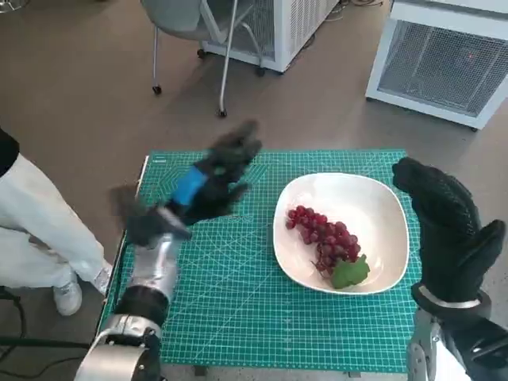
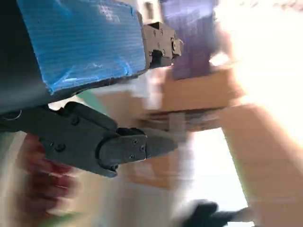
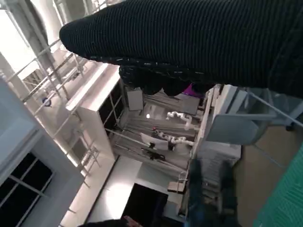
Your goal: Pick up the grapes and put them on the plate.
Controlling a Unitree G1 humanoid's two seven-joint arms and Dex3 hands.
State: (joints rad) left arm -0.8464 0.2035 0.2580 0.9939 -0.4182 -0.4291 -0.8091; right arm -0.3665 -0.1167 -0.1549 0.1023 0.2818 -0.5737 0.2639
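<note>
A bunch of red grapes (image 1: pixel 324 236) with a green leaf (image 1: pixel 350 272) lies inside the white plate (image 1: pixel 393 208) on the right half of the green cutting mat (image 1: pixel 238 302). My left hand (image 1: pixel 208 186) hovers motion-blurred over the mat, left of the plate, fingers spread and holding nothing. In the left wrist view its black fingers (image 2: pixel 118 144) are apart, with a red blur of grapes (image 2: pixel 40 170) behind them. My gloved right hand (image 1: pixel 448 222) is raised upright beside the plate's right rim, holding nothing. The right wrist view shows only the glove (image 3: pixel 189 38), the room and a corner of the mat.
A person's white-trousered leg (image 1: pixel 40 230) and shoe (image 1: pixel 67 298) are close to the table's left edge. A grey chair (image 1: pixel 198 24) and white cabinets (image 1: pixel 444 59) stand on the floor beyond the table.
</note>
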